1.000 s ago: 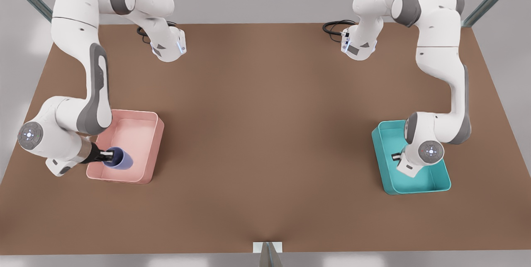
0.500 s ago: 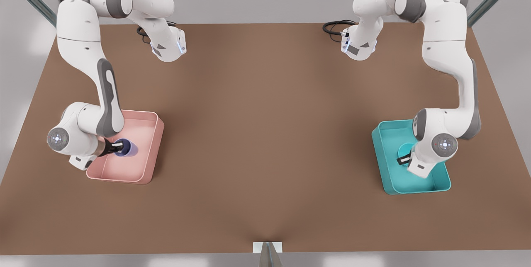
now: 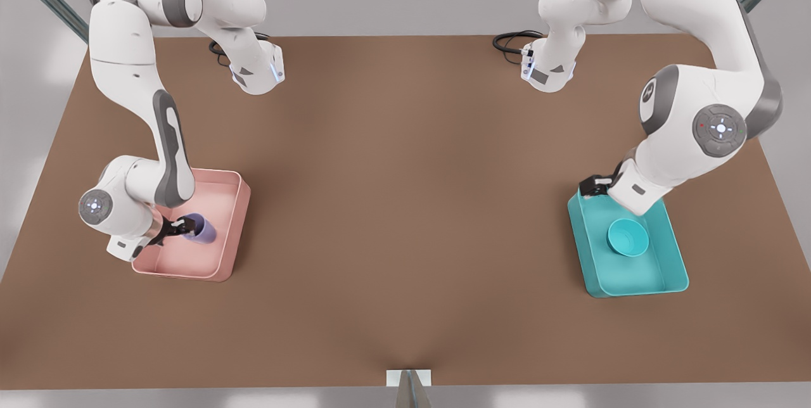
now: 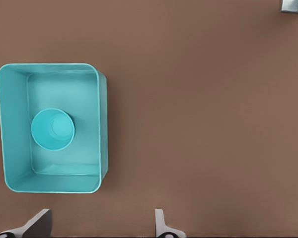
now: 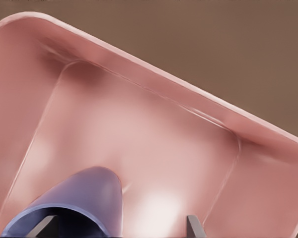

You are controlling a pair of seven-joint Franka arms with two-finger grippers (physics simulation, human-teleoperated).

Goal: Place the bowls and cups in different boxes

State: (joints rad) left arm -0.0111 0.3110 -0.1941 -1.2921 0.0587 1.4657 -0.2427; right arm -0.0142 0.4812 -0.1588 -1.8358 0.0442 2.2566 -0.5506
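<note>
From the front view's left, my right end effector [image 3: 179, 228] is low inside the pale pink box [image 3: 236, 205], and its fingers now stand spread on either side of the lavender-blue cup's wall. Half a second ago they were pinching the cup's rim. The cup leans over the box floor, so I judge it just let go but not yet settled.

Across the bare brown counter [image 3: 405, 205], on the front view's right, my left end effector [image 3: 594, 185] has risen out of the teal box [image 3: 652, 281] to above its far corner. Its fingers [image 4: 161, 227] are wide apart and empty. The small teal bowl [image 3: 627, 237], hidden under the arm a moment ago, sits upright on that box's floor.

Both items now appear sorted into separate boxes; I judge only my right arm's withdrawal remains.
</note>
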